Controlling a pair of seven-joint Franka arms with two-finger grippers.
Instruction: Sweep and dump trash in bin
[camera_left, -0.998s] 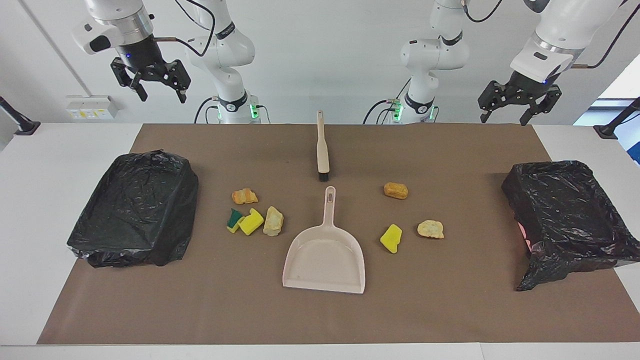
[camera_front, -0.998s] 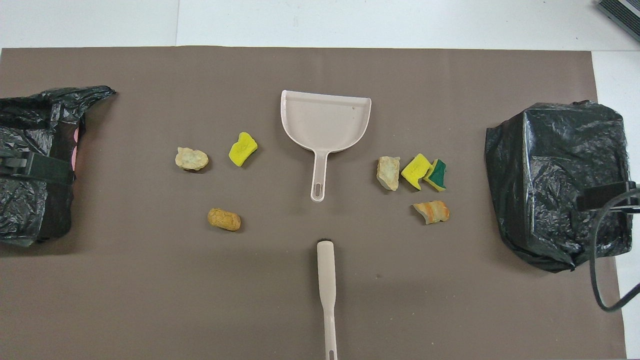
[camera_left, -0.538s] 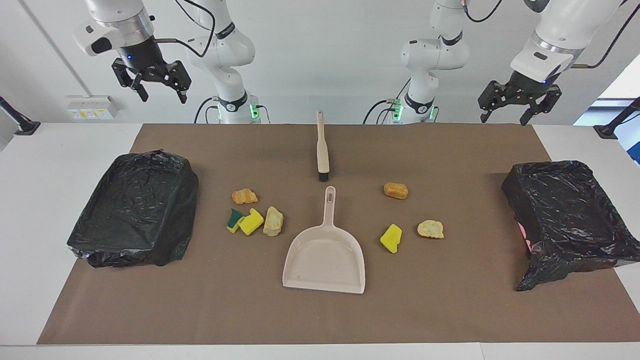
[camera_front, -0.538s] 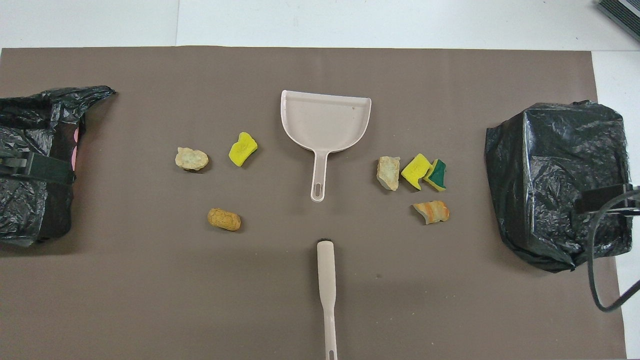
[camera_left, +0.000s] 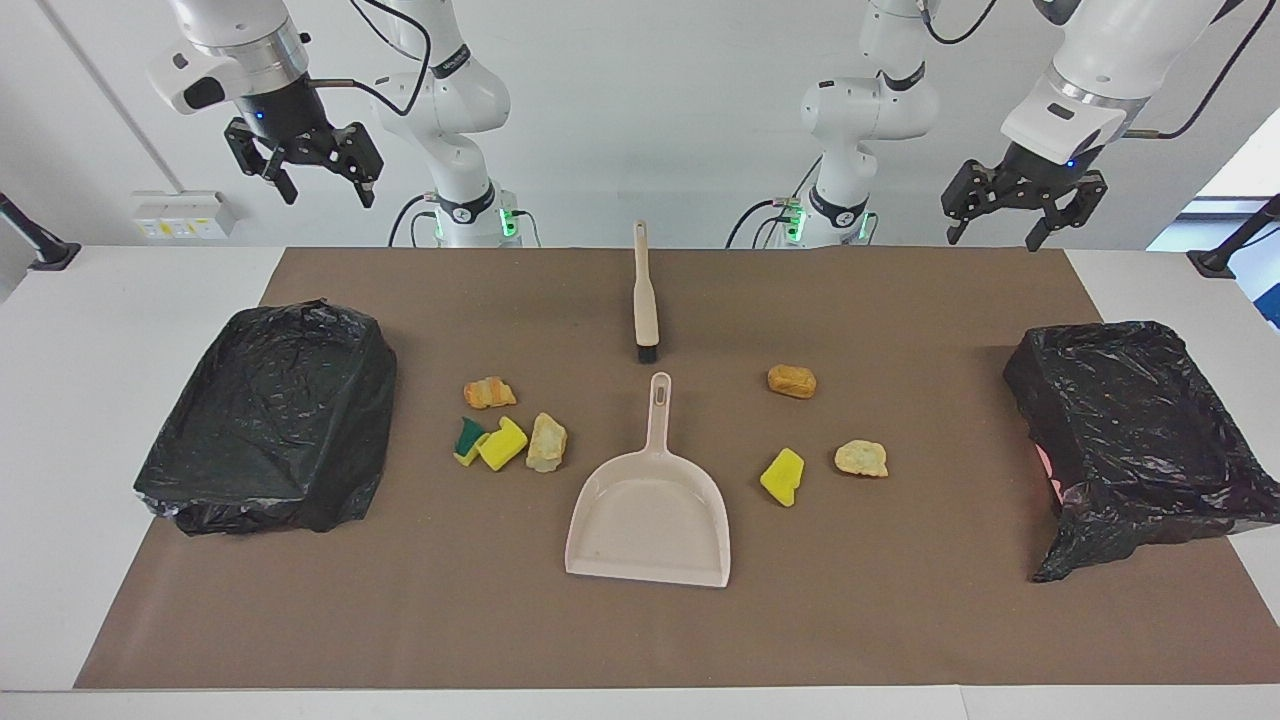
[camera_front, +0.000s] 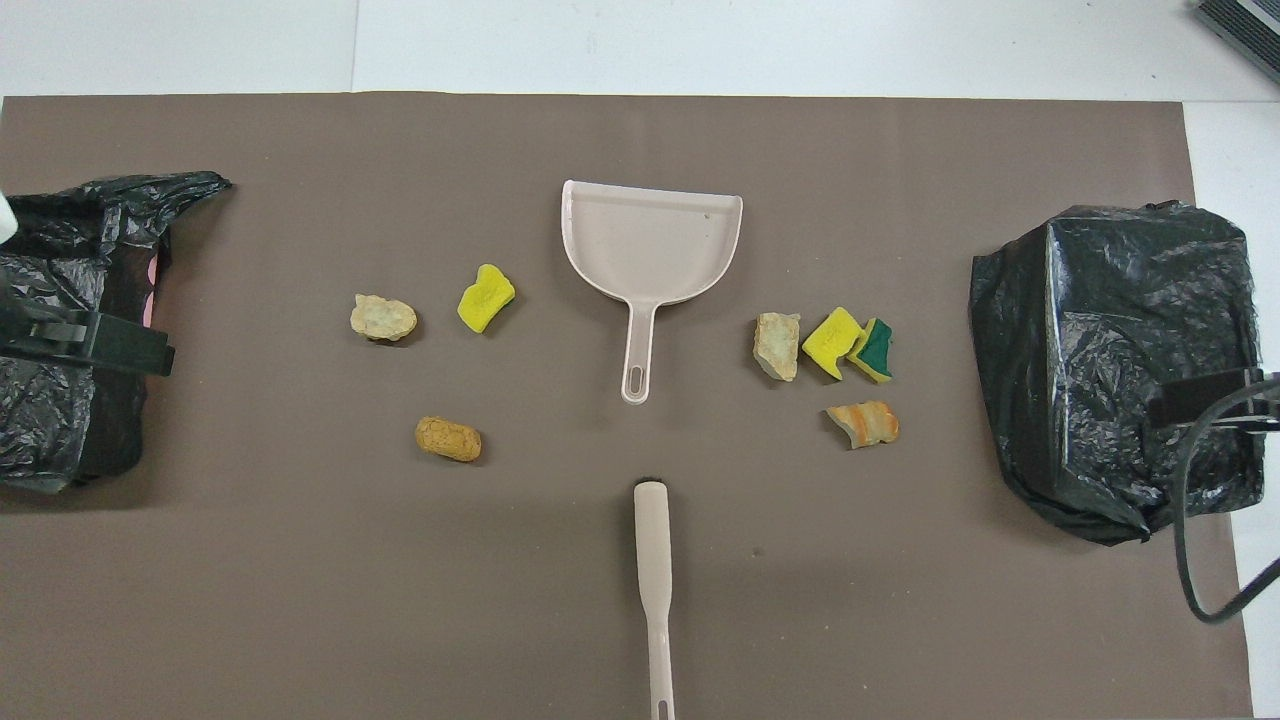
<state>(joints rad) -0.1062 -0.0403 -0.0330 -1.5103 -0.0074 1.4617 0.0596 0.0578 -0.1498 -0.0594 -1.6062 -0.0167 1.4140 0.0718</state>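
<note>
Well below both raised fingers (camera_left: 305, 185) (camera_left: 1010, 215) (spread, empty), scattered trash (camera_left: 508, 432).

In the overhead view the brush (camera_front: 652, 570) handle runs off the bottom edge. At the frame's left edge the bin (camera_front: 60, 330) is cut off. Both arms' upper parts leave the top of the facing view.

a brown mat (camera_left: 900, 620) covers most of the white desk (camera_left: 80, 420) in front of me, with bare desk showing at both ends and along the edge farthest from me. on the wall at my right arm's end sits a white socket box (camera_left: 180, 213), and black clamp-like mounts (camera_left: 35, 245) stand at the desk's two corners nearest me.
</note>
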